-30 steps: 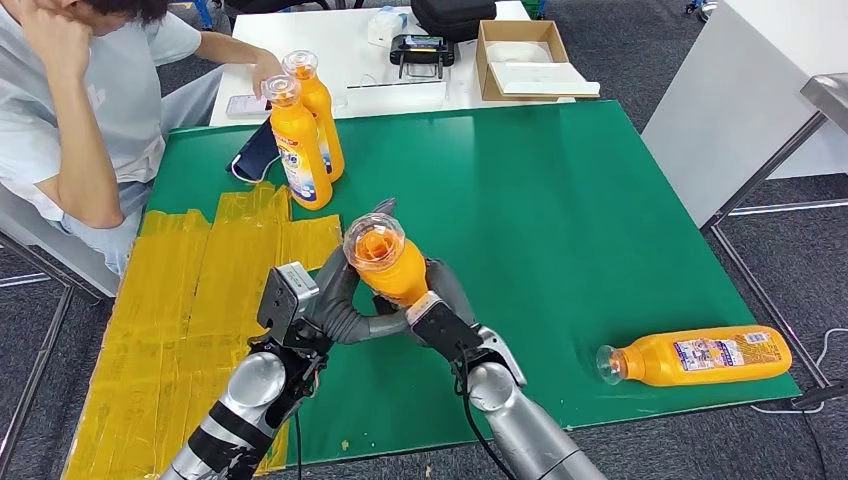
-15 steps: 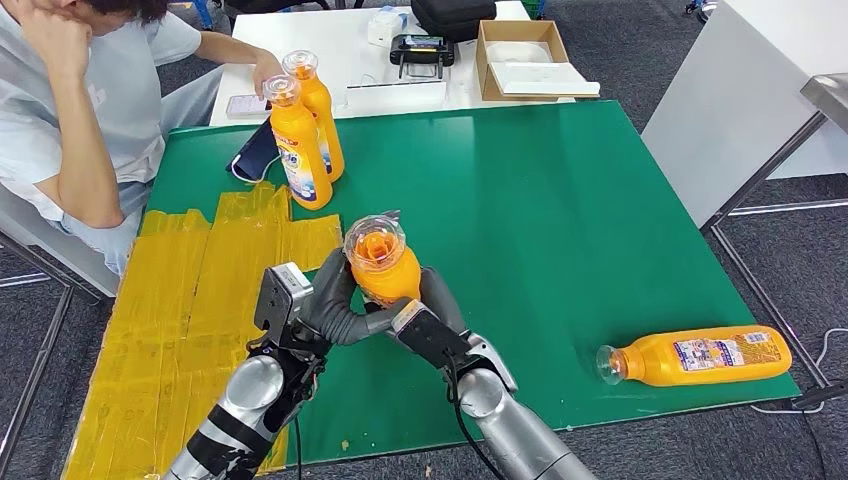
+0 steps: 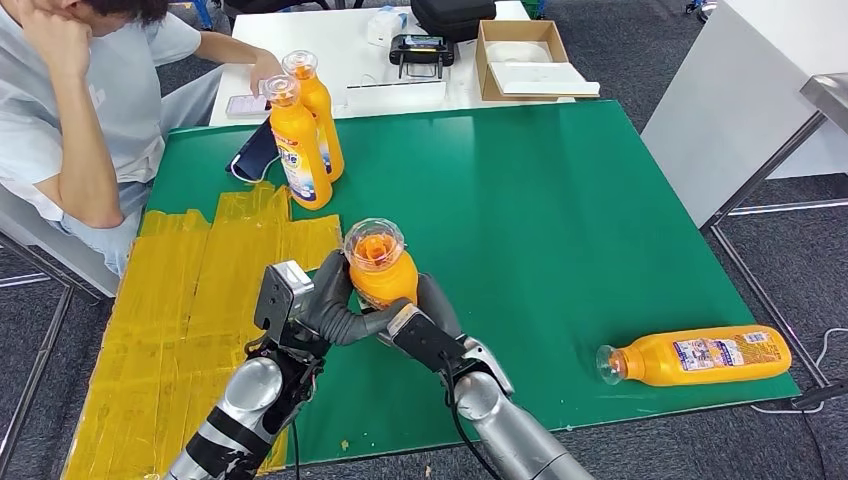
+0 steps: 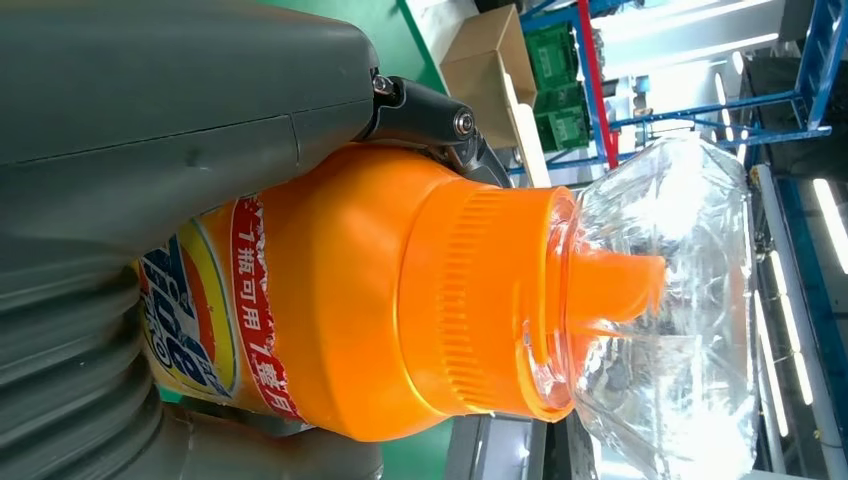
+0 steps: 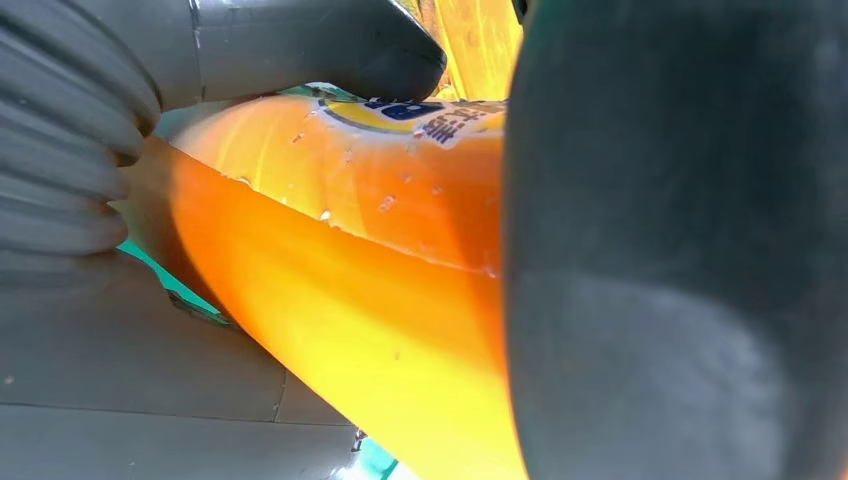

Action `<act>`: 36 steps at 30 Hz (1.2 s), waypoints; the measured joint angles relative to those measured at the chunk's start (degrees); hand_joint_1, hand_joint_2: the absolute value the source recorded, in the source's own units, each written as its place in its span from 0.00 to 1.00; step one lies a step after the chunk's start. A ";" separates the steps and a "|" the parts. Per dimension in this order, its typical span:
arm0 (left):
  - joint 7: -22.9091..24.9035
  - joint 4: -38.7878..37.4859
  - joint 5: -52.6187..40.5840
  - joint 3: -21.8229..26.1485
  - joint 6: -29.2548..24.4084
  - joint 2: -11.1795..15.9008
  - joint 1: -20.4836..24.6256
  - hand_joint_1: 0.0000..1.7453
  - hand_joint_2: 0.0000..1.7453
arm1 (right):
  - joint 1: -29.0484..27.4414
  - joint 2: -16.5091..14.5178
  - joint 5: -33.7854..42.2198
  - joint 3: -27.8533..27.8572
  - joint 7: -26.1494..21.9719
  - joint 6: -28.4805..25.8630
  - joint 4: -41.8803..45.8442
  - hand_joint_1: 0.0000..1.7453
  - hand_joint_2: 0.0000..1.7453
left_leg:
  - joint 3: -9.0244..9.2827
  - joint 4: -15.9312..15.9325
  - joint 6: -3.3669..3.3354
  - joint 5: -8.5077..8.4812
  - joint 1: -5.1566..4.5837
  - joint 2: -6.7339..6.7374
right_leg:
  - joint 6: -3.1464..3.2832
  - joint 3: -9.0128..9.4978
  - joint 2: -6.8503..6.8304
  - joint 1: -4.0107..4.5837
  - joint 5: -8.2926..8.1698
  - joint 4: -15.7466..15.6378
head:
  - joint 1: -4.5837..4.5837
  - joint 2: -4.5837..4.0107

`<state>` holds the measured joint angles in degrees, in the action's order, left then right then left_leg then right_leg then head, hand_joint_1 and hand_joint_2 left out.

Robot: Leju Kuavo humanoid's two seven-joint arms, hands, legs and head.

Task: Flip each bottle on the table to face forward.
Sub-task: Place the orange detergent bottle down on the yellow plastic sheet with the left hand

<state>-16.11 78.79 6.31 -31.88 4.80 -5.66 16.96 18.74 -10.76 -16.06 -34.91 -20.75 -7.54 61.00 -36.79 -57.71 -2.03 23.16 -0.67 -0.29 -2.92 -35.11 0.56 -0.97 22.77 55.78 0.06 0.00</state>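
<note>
An orange bottle (image 3: pixel 382 268) with a clear cap is upright in the air above the middle front of the green table (image 3: pixel 560 190), held from both sides. My left hand (image 3: pixel 325 300) grips its left side and my right hand (image 3: pixel 425 325) grips its right side. The left wrist view shows the bottle (image 4: pixel 400 300) with its red and blue label by my thumb (image 4: pixel 170 110). The right wrist view shows the bottle's orange body (image 5: pixel 350 290) between my fingers (image 5: pixel 680 250). Two more orange bottles (image 3: pixel 300 140) stand upright at the far left. Another bottle (image 3: pixel 700 357) lies on its side at the front right.
A person (image 3: pixel 70 120) sits at the far left with a hand near the two standing bottles. Yellow tape (image 3: pixel 190 290) covers the table's left front. Beyond, a white table carries a cardboard box (image 3: pixel 525 60) and a black device (image 3: pixel 420 48). A white cabinet (image 3: pixel 740 90) stands right.
Both hands have shifted the held bottle slightly toward me and to the left. The other bottles and the person have not moved.
</note>
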 joint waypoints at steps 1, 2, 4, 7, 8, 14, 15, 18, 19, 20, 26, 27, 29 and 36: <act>0.00 -0.05 0.05 0.00 -0.02 0.00 0.00 1.00 1.00 | 0.01 -0.05 0.02 0.00 -0.10 -0.14 -0.13 1.00 1.00 | 0.00 0.00 0.00 0.00 0.00 0.00 | 0.00 0.00 0.00 0.00 0.00 0.00 | 0.00 0.00; 0.00 -0.09 0.09 -0.01 -0.02 0.00 0.00 1.00 1.00 | 0.02 -0.11 0.05 0.00 -0.17 -0.27 -0.26 1.00 1.00 | 0.00 0.00 0.00 0.00 0.00 0.00 | 0.00 0.00 0.00 0.00 0.00 0.00 | 0.00 0.00; 0.00 -0.15 0.11 -0.01 -0.02 0.00 0.01 1.00 1.00 | 0.03 -0.25 0.09 0.00 -0.25 -0.44 -0.48 1.00 1.00 | 0.00 0.00 0.00 0.00 0.00 0.00 | 0.00 0.00 0.00 0.00 0.00 0.00 | 0.00 0.00; 0.00 -0.22 0.12 -0.01 -0.04 0.00 0.00 1.00 1.00 | 0.06 -0.34 0.13 0.00 -0.32 -0.55 -0.70 1.00 1.00 | 0.00 0.00 0.00 0.00 0.00 0.00 | 0.00 0.00 0.00 0.00 0.00 0.00 | 0.00 0.00; 0.00 -0.24 0.12 -0.01 -0.04 0.00 0.01 1.00 1.00 | 0.06 -0.36 0.15 0.00 -0.34 -0.59 -0.72 1.00 1.00 | 0.00 0.00 0.00 0.00 0.00 0.00 | 0.00 0.00 0.00 0.00 0.00 0.00 | 0.00 0.00; -0.28 -0.21 0.29 0.01 -0.81 0.01 0.01 1.00 1.00 | -0.05 -0.41 1.64 0.19 -0.69 -2.06 -0.38 0.00 1.00 | 0.00 0.00 0.00 -0.01 0.00 0.00 | 0.00 0.00 0.00 0.00 0.00 0.00 | 0.00 0.00; -0.45 -0.10 0.27 0.05 -1.41 0.03 -0.03 1.00 1.00 | -0.19 -0.38 2.25 0.31 -0.74 -2.44 0.10 0.00 1.00 | 0.00 0.00 0.00 -0.01 0.00 0.00 | 0.00 0.00 0.00 0.00 0.00 0.00 | -0.01 0.00; -1.22 1.05 -1.39 0.59 -4.17 0.52 -0.16 1.00 1.00 | -1.16 0.03 4.09 1.04 -0.73 -3.10 3.33 0.00 1.00 | 0.00 0.00 0.00 -0.01 0.00 0.00 | 0.00 0.00 0.00 0.00 0.00 0.00 | -0.01 0.00; -1.43 1.60 -2.40 0.99 -5.19 0.88 -0.18 1.00 1.00 | -1.55 0.28 4.65 1.42 -0.68 -3.21 4.93 0.00 1.00 | 0.00 0.00 0.00 -0.01 0.00 0.01 | 0.00 -0.01 0.00 0.00 0.00 0.00 | 0.00 0.00; -1.54 2.18 -3.33 1.57 -5.99 1.31 -0.19 1.00 1.00 | -1.90 0.57 5.08 1.84 -0.62 -3.28 6.63 0.00 1.00 | 0.00 0.00 0.00 -0.01 0.00 0.03 | 0.00 -0.02 0.01 0.00 0.00 0.00 | 0.00 0.00; -1.23 5.28 -5.36 5.67 -7.23 3.77 -0.06 1.00 1.00 | -3.37 2.61 6.29 4.37 -0.23 -3.41 16.19 0.00 1.00 | 0.01 0.00 0.01 -0.01 0.00 0.05 | 0.00 -0.03 0.02 0.00 -0.01 0.00 | 0.00 0.00; -1.19 5.57 -5.46 5.99 -7.23 3.98 -0.05 1.00 1.00 | -3.52 2.79 6.31 4.56 -0.19 -3.41 17.11 0.00 1.00 | 0.01 0.00 0.01 -0.01 0.00 0.04 | 0.00 -0.03 0.02 0.00 -0.01 0.00 | 0.00 0.00; -1.18 6.01 -5.62 6.40 -7.23 4.27 -0.04 1.00 1.00 | -3.76 3.07 6.32 4.75 -0.17 -3.40 18.49 0.00 1.00 | 0.00 0.00 0.01 -0.02 0.00 0.03 | 0.00 -0.03 0.01 0.00 -0.01 0.00 | -0.01 0.00; -1.01 6.54 -11.55 7.67 -10.27 5.58 0.16 1.00 1.00 | -4.70 3.96 6.79 5.20 -0.76 -3.39 22.36 0.00 1.00 | 0.00 0.00 0.01 -0.02 -0.01 0.04 | 0.00 -0.03 0.01 -0.01 -0.01 0.00 | -0.01 0.00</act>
<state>-17.11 85.33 -5.25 -24.22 -5.47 -0.08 17.12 14.04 -6.80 -9.27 -29.70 -21.51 -10.93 83.37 -36.79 -57.72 -2.02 23.15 -0.68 -0.25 -2.92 -35.14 0.58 -0.98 22.76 55.77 0.05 0.00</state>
